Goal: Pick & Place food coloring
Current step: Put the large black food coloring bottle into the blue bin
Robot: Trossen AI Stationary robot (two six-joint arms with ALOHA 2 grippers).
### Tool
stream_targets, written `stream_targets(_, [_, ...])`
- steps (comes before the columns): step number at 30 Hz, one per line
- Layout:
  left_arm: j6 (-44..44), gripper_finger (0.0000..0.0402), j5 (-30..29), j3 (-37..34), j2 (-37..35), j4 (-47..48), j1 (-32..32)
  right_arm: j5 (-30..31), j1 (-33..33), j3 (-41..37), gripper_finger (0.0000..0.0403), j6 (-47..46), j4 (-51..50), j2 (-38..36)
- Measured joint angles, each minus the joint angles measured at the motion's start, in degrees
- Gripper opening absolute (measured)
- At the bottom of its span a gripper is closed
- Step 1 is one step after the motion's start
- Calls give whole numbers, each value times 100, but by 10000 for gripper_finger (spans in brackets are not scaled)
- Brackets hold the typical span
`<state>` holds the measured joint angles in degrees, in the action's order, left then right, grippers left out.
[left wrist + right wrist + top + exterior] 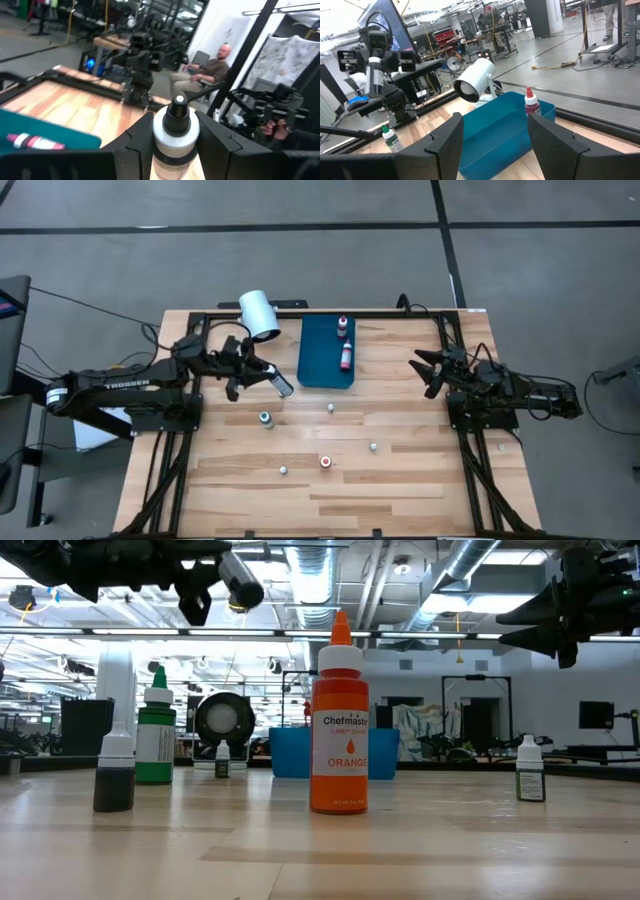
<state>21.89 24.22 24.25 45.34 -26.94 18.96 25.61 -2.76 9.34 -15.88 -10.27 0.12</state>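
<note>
High view: left gripper point(278, 384) raised just left of the blue tray point(320, 370), jaws closed on a dark-capped food coloring bottle point(281, 385).
Right gripper point(428, 372): near the worktop's point(420, 470) right edge, jaws spread, nothing held.
Tray: two red-topped bottles point(344, 342) inside.
Worktop: green-capped bottle point(266, 419), orange bottle point(326, 462) and small whitish ones point(374, 447) scattered.

The high view looks straight down on the whole surface point(400, 480); the low view sits level at its edge, close behind an orange bottle point(339, 720). Each wrist view looks forward past its own fingers; both share the blue tray point(495, 127).
</note>
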Motion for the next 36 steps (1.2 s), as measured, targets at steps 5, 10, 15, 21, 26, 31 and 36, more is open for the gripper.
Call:
stream_targets(5, [0, 107, 105, 0, -2, -236, 0, 0, 1, 0, 207, 0, -1, 2])
stream_targets(10, [4, 107, 139, 0, 0, -269, 0, -2, 1, 0, 207, 91, -1, 0])
stream_targets(15, [4, 107, -213, 0, 0, -258, -4, -2, 2, 0, 207, 92, 0, 0])
stream_targets(21, [197, 107, -1651, 0, 4, -247, -7, -2, 2, 0, 207, 92, 0, 0])
stream_targets(26, [63, 107, -2978, 215, 9, 112, -201, -2, 2, 0, 207, 92, -1, 1])
stream_targets(31, [-490, 107, -3849, 1091, 270, 1240, -420, 0, 0, 0, 207, 90, 0, 2])
stream_targets(36, [-766, 107, -4356, 2147, 865, 2478, -463, 10, 1, 0, 207, 90, 0, 1])
